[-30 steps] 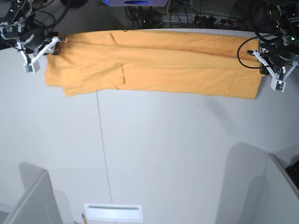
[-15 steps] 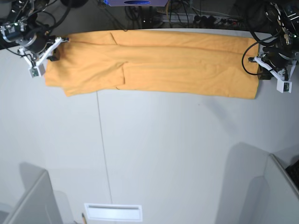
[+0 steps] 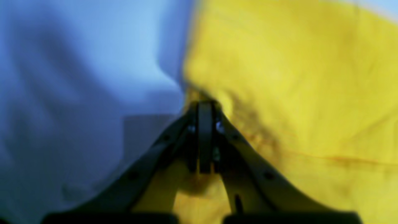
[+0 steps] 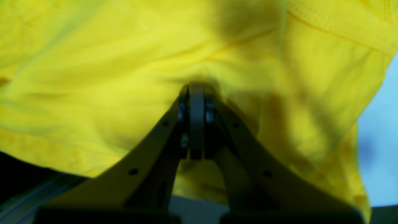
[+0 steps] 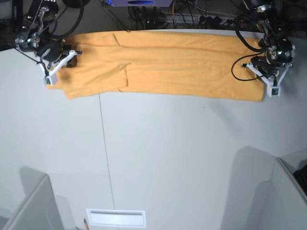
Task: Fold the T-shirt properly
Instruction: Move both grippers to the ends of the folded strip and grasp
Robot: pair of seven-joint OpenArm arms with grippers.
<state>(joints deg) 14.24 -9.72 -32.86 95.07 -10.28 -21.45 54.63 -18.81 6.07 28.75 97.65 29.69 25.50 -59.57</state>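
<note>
**Inspector:** Both arms had moved inward over the cloth since the earlier frame, when their grippers stood just off the two ends with fingers spread. The shirt's end at the base view's left had also drawn in a little.

**Clerk:** Start with the biggest item, please.

**Inspector:** Table (image 5: 158, 158): pale grey, with one thin seam running front to back. It filled most of the base view.

**Clerk:** And the shirt?

**Inspector:** Shirt (image 5: 163, 67): light orange, lying as a long folded band across the far edge of the table. A sleeve fold showed left of centre. No lettering was visible on the upper face. Both ends were under the grippers.

**Clerk:** The arms?

**Inspector:** Right gripper (image 5: 67, 61), at the base view's left: down on the shirt's end. Its wrist view showed the gripper (image 4: 196, 90) with fingers pressed together and cloth bunched at their tips, so it was pinching the shirt (image 4: 108, 62).

**Clerk:** The other one?

**Inspector:** Left gripper (image 5: 264, 72), at the base view's right: down at the shirt's opposite end, near its edge. Its wrist view was blurred, but the gripper (image 3: 205, 105) had its fingers together at the cloth's border, with the shirt (image 3: 295, 77) puckered at the tips and bare table (image 3: 77, 62) beside it. It was pinching the shirt as well.
</note>
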